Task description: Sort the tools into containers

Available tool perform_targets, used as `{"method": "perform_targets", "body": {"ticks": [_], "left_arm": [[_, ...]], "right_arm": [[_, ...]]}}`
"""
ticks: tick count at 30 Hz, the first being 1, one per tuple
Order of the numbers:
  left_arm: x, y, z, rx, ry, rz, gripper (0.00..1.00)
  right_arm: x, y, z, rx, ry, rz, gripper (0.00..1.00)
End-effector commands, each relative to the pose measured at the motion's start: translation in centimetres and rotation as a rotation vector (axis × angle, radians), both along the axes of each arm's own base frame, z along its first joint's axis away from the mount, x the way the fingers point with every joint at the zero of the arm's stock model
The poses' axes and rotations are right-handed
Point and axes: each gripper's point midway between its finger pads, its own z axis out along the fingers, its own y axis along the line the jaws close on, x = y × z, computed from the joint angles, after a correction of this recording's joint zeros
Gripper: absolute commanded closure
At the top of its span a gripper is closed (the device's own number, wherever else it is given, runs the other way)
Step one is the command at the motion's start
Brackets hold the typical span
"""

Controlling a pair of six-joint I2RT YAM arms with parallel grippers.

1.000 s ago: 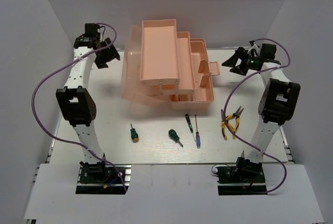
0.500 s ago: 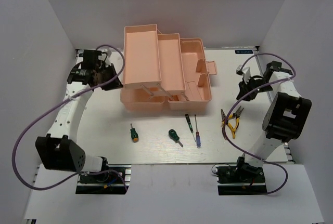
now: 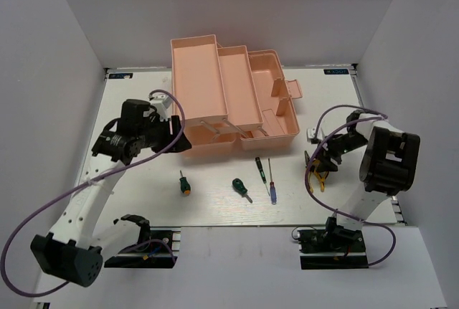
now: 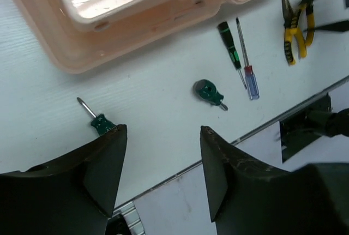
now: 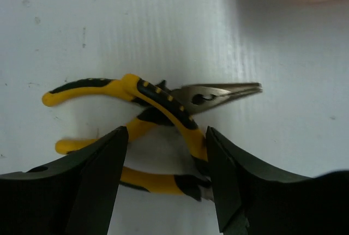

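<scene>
The salmon-pink toolbox (image 3: 229, 94) stands open at the back middle with its tiers folded out. On the table in front lie an orange-tipped stubby screwdriver (image 3: 185, 183), a green stubby screwdriver (image 3: 240, 188), a dark-green thin screwdriver (image 3: 260, 169), a blue-handled screwdriver (image 3: 272, 186) and yellow-handled pliers (image 3: 319, 178). In the right wrist view the pliers (image 5: 163, 104) look like two crossed pairs. My right gripper (image 5: 166, 137) is open, its fingers either side of them. My left gripper (image 4: 163, 131) is open and empty above the toolbox's front left corner.
The left wrist view shows the toolbox wall (image 4: 65, 55), the stubby screwdrivers (image 4: 101, 123) (image 4: 209, 90), the thin ones (image 4: 229, 44) (image 4: 250, 74), the pliers (image 4: 297, 22) and the table's near edge (image 4: 180, 175). White walls close in the table.
The toolbox's tiers are still folded out. My left arm has swung from the box's left side to its front left corner. My right gripper has come down over the pliers.
</scene>
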Motion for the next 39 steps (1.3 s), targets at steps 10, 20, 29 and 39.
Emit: {"method": "perform_targets", "body": {"ticks": [10,20,29,39], "left_arm": [[-0.9,-3.2,3.3,-0.178,-0.093,-0.069,0.42],[0.0,-9.4,1.4,-0.182,-0.049,-0.246,0.55],[-0.5,-16.6,-0.9,-0.136,-0.034,-0.403,0.55],[-2.6,-23.6,-3.6,-0.101,-0.041,-0.577,0.5]], "right_arm": [[0.2,0.5,-1.4,-0.105,-0.055,0.072,0.61],[-3.0,2.6,3.7,0.0,0.007,0.081,1.0],[-0.3,5.9,14.8,0.223,-0.099,-0.128,1.0],[13.4,12.5,25.4,0.69,0.222,-0.646,1.0]]}}
